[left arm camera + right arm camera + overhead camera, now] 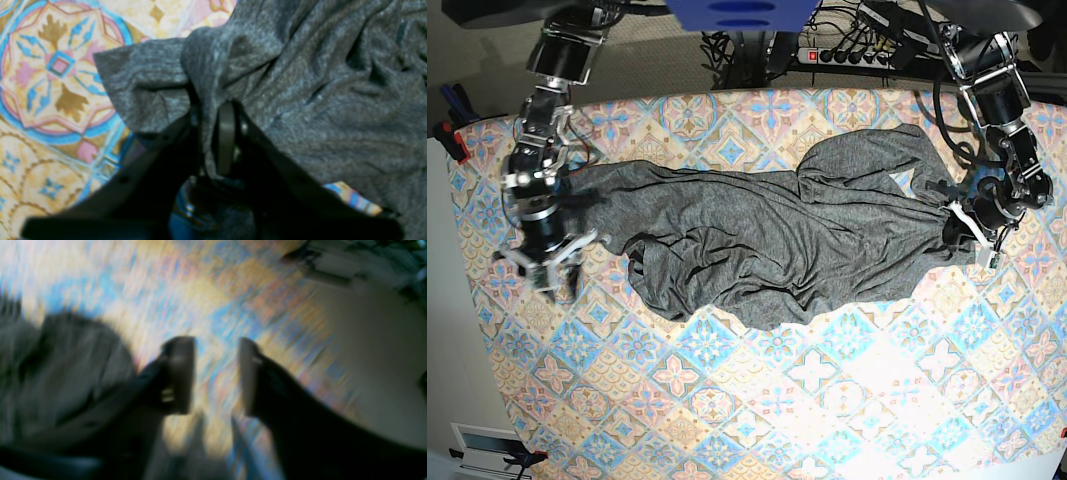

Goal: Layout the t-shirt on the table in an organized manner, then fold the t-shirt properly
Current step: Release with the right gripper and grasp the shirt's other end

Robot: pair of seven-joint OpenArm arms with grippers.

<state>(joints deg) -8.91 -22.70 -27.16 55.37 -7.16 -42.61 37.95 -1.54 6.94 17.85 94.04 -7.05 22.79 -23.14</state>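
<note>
The t-shirt [767, 240] lies stretched out and wrinkly across the table [757, 400]. The left gripper [213, 133] pinches a bunch of the shirt at one end. The right gripper [215, 373] is open with nothing in it, just beside the other end

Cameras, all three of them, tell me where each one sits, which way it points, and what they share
Left wrist: rides on the left arm, looking along the left gripper, whose fingers pinch a bunched fold of the t-shirt over the table.
Right wrist: rides on the right arm, looking past the right gripper, jaws apart and empty, at blurred tablecloth.
Base: overhead, looking down on both arms and the stretched-out shirt.
Shared: all three show the grey shirt and the patterned cloth.
</note>
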